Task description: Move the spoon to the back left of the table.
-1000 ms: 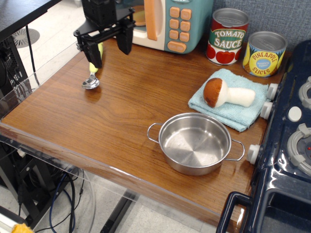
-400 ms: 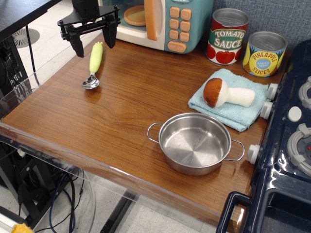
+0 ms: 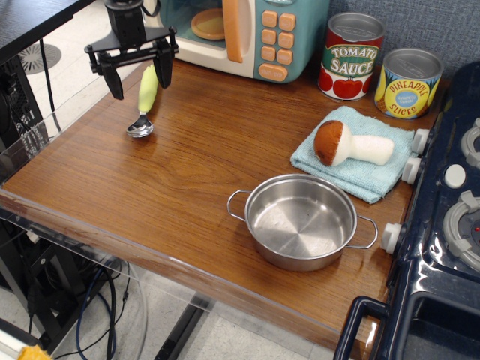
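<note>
The spoon [image 3: 145,101], with a pale yellow-green handle and a shiny silver bowl, lies flat on the wooden table [image 3: 180,187] at its back left, bowl toward the front. My gripper [image 3: 139,81] hangs just above the handle's far end, open and empty. One black finger [image 3: 115,81] is left of the handle and the other is over its top end. The fingers do not hold the spoon.
A teal toy microwave [image 3: 247,34] stands at the back. Tomato sauce [image 3: 351,56] and pineapple [image 3: 407,82] cans stand at back right. A toy mushroom [image 3: 349,145] lies on a blue cloth [image 3: 367,176]. A steel pot [image 3: 300,221] sits front centre; a dark blue stove [image 3: 442,240] is at right.
My gripper was higher up, near the spoon's handle a second ago. It has stayed open and come down and to the left. The spoon stays flat on the table.
</note>
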Robot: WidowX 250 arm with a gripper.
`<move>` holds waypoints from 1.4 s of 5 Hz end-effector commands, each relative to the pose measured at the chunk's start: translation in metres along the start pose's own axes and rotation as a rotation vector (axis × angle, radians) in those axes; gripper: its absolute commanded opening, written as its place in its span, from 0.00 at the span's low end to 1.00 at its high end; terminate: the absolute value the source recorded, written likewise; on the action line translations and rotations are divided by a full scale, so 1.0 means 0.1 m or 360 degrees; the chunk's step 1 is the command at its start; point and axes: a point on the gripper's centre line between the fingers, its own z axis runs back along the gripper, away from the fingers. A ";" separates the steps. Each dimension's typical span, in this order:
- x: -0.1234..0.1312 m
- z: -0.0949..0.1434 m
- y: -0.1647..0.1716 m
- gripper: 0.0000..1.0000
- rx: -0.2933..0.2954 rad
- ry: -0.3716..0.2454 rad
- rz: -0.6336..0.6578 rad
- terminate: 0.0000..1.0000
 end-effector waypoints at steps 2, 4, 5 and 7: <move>0.15 -0.08 -0.01 0.00 -0.0007 -0.0064 0.0016 0.00; 0.09 -0.05 -0.01 0.00 -0.0020 -0.0069 0.0041 0.00; 0.06 0.07 -0.04 0.00 -0.0039 -0.0067 0.0046 0.00; -0.11 0.52 -0.05 0.00 -0.0134 -0.0026 0.0236 0.00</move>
